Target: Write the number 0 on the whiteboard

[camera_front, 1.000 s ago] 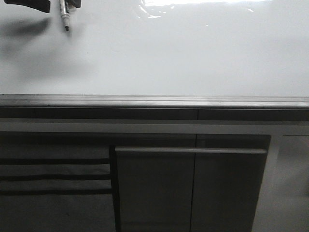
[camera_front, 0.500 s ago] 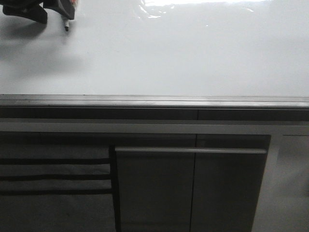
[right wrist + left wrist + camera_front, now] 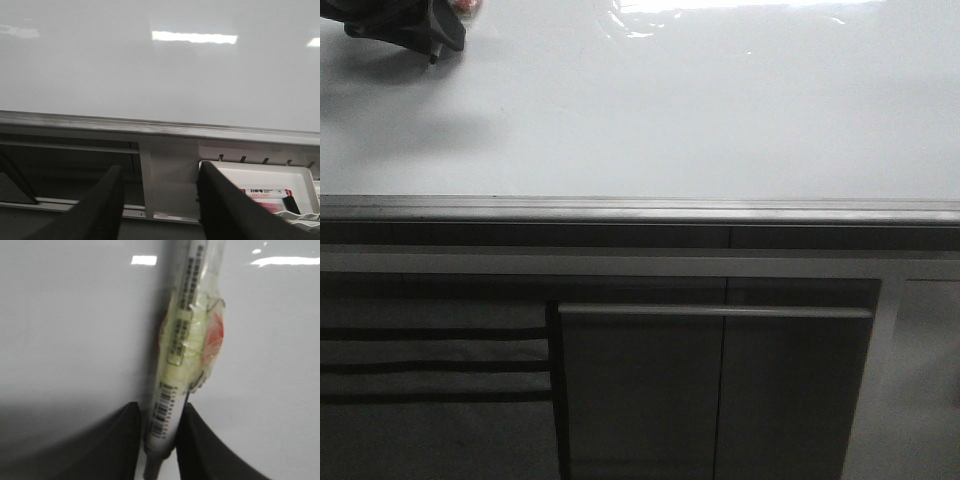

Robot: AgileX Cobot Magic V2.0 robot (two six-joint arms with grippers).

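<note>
The whiteboard (image 3: 700,120) is a glossy white board with a grey metal rim (image 3: 640,208) along its lower edge. No number 0 or other marker line shows on it in any view. My left gripper (image 3: 428,35) is at the board's top left corner of the front view, shut on a white marker (image 3: 177,370) wrapped in yellowish tape. Only the marker's dark tip (image 3: 432,58) shows below the gripper, close to the board. My right gripper (image 3: 160,200) is open and empty, facing the board's rim (image 3: 150,127); it is outside the front view.
A dark grey panelled cabinet (image 3: 640,390) stands under the board. A white tray (image 3: 270,185) holding spare markers (image 3: 262,192) hangs under the rim next to my right gripper. Glare streaks (image 3: 720,8) lie along the board's top.
My left gripper has moved slightly down and left in the front view. The marker, earlier hanging clear below it, now shows only its tip.
</note>
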